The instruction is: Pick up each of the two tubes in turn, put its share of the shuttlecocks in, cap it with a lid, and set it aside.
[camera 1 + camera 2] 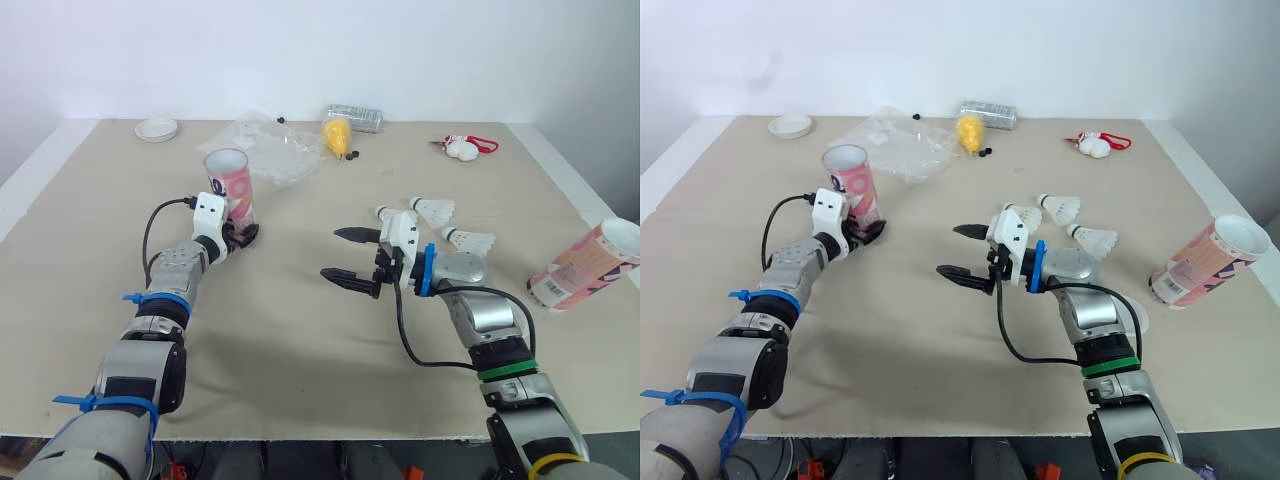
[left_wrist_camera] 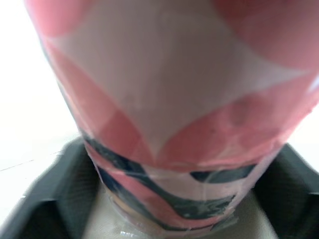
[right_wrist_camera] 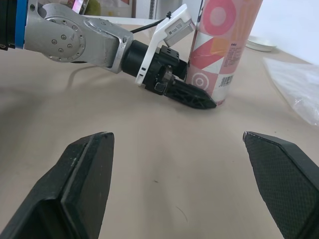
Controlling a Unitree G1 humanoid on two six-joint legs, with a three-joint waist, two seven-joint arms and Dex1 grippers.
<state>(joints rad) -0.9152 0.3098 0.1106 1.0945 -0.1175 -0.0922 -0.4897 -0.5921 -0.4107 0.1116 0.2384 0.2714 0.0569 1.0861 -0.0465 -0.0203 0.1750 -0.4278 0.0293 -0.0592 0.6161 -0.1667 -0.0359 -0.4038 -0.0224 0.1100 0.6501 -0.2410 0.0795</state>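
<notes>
— While the left gripper (image 1: 240,235) hugs the foot of the upright tube (image 1: 230,185), how far along would we say we are?

— Barely begun, by our reckoning. Its two fingers (image 2: 50,199) press the tube's base from either side, yet the tube stands on the table (image 1: 300,340), left of the middle, and we see nothing poking out of its open mouth.

— And the right gripper (image 1: 330,253)?

— Spread wide and empty, hovering over the middle of the table and pointing toward the left arm. The shuttlecocks (image 1: 432,209) lie loose on the table just beyond it.

— So nothing is loaded?

— We judge not, though we cannot see down inside the tube. The second tube (image 1: 585,265) stands upright near the right edge, well apart from both grippers, uncapped.

— Lids?

— A small white round thing (image 1: 157,129) at the far-left corner may be one; we cannot tell for sure.

— What is left, then?

— Nearly everything: lifting this tube, filling it, capping it and setting it aside, then the same for the other.
</notes>
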